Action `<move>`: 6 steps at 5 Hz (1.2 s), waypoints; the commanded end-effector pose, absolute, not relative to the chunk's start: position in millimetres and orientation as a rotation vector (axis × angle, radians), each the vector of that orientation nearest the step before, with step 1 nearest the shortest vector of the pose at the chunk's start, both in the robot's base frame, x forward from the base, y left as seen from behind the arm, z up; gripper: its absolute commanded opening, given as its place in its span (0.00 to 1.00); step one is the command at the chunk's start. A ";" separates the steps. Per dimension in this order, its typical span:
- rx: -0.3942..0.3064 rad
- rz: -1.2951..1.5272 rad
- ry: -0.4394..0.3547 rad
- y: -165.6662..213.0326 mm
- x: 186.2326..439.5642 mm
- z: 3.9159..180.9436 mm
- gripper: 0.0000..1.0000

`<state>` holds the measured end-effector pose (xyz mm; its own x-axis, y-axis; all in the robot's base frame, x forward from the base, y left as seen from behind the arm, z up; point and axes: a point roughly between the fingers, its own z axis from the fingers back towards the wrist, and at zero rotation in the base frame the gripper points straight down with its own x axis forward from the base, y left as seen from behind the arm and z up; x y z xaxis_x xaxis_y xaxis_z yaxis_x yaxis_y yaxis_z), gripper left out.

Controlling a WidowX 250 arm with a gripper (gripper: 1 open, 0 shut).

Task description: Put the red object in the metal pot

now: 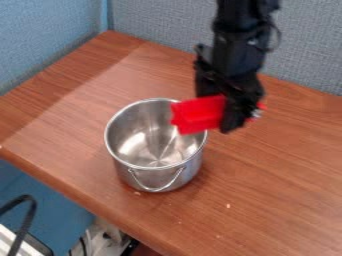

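Observation:
The red object (201, 113) is a bright red block hanging in the air over the right rim of the metal pot (150, 140), clear of the table. My gripper (214, 108) points straight down and is shut on the red object, whose near end sticks out toward the camera. The shiny steel pot stands near the front edge of the wooden table (80, 85), and its thin wire handle (158, 181) hangs at the front. Nothing shows inside the pot.
The black arm (238, 40) reaches down from the top of the view. The table's front edge runs diagonally just below the pot, with cables (20, 215) on the floor beyond it. A blue wall (147, 15) stands behind.

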<state>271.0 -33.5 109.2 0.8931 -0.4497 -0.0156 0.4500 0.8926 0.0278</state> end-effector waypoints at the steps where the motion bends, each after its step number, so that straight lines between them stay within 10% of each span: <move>1: 0.028 -0.397 -0.040 -11.0 271.8 126.8 0.00; 6: -0.045 -0.148 -0.018 -6.0 285.8 93.7 0.00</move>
<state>280.1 -4.0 85.3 0.9904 -0.1373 -0.0127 0.1366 0.9895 -0.0465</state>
